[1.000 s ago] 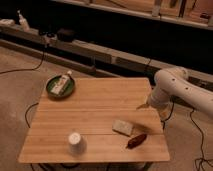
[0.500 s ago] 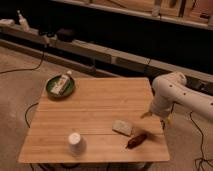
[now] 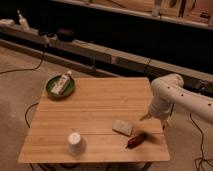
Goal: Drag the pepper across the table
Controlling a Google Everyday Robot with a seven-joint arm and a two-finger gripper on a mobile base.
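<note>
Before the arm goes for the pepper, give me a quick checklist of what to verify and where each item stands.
1. Pepper lies on the table, near the front right corner: ok.
2. Gripper in contact with the pepper: not ok; it hangs over the table's right side, behind the pepper.
3. Path to the left clear: not ok; the tan block sits close beside the pepper. Whether they touch: cannot tell.
4. White cup upright and well left of the pepper: ok.
5. Green plate out of the way at the far left corner: ok.
</note>
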